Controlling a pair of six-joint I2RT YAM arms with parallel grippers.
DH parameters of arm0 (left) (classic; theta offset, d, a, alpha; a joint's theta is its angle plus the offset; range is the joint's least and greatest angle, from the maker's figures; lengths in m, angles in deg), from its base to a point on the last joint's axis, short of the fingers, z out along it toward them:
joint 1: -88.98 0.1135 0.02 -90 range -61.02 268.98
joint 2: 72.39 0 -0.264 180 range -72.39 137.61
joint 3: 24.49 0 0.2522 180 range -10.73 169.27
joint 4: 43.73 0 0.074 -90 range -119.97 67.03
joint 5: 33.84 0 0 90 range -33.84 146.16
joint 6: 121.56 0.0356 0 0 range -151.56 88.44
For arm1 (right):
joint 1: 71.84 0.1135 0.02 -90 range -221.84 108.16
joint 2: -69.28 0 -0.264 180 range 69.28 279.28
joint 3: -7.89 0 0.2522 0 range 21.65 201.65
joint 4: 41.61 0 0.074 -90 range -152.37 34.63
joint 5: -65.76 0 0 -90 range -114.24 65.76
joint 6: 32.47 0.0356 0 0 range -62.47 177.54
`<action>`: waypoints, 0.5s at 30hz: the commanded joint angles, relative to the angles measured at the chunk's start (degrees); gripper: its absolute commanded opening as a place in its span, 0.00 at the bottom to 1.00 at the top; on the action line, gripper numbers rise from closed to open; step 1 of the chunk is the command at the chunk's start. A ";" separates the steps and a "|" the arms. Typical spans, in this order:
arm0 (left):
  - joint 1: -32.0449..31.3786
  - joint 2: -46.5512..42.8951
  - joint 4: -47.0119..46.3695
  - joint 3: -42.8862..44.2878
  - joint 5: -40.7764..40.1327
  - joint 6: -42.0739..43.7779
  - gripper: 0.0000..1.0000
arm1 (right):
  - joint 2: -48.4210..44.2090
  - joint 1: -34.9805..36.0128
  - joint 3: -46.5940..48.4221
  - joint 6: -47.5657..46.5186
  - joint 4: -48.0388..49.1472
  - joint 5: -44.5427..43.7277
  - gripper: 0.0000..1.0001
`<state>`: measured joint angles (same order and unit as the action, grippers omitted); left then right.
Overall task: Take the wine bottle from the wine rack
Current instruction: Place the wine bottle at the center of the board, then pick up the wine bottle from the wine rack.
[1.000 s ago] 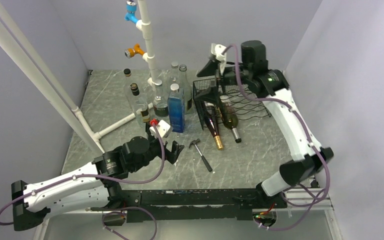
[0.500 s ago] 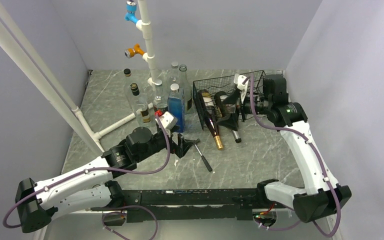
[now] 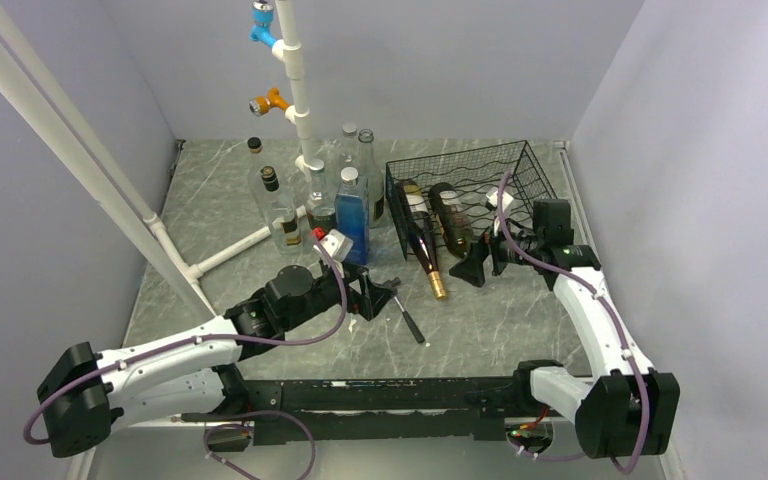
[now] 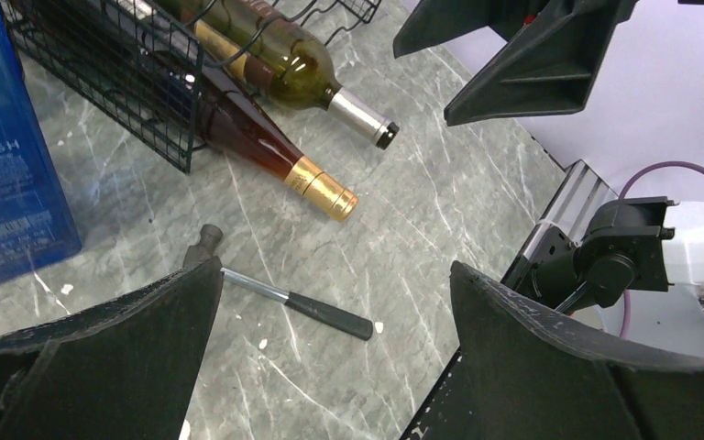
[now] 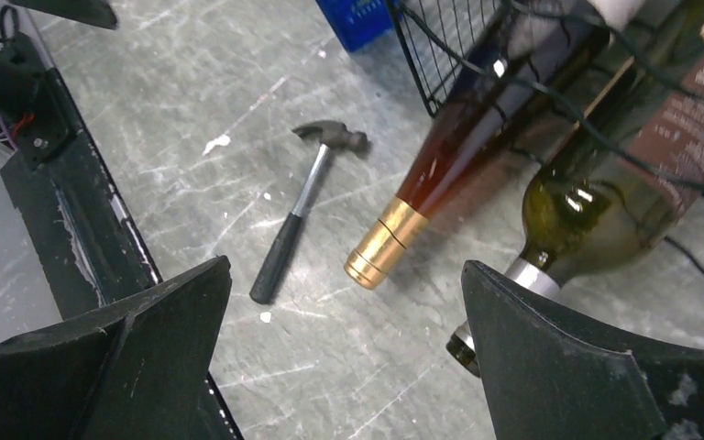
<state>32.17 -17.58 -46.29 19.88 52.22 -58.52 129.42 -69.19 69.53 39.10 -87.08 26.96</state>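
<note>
The black wire wine rack stands at the back right. Two bottles lie in it with their necks sticking out the front. One is a dark red wine bottle with a gold cap; the other is a green bottle. My right gripper is open and empty, well above the table at the green bottle's neck tip. In the right wrist view the green bottle's silver neck lies beside my right finger, and the gold-capped bottle lies just left of it. My left gripper is open and empty over the hammer.
A small hammer lies on the table between the grippers, also in the left wrist view. A blue bottle and several clear glass bottles stand left of the rack. A white pipe frame rises behind them.
My right arm came down from high above the rack to its front at the bottle necks. My left gripper moved right, toward the hammer.
</note>
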 commanded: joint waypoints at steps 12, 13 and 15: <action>0.22 -0.83 -6.53 -6.07 -4.20 -4.54 0.99 | 4.44 -0.81 -2.53 0.77 5.05 -13.30 1.00; 0.22 -0.91 -6.53 -6.22 -4.43 -4.51 0.99 | 4.86 -0.81 -2.60 0.84 5.18 -14.05 1.00; 0.19 -1.13 -6.33 -6.49 -4.93 -4.29 0.99 | 5.28 -0.81 -2.69 1.17 5.81 -15.54 1.00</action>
<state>32.17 -17.49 -49.39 13.85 49.07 -62.19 133.90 -69.69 66.97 39.45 -84.19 15.27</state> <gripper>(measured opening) 0.992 0.994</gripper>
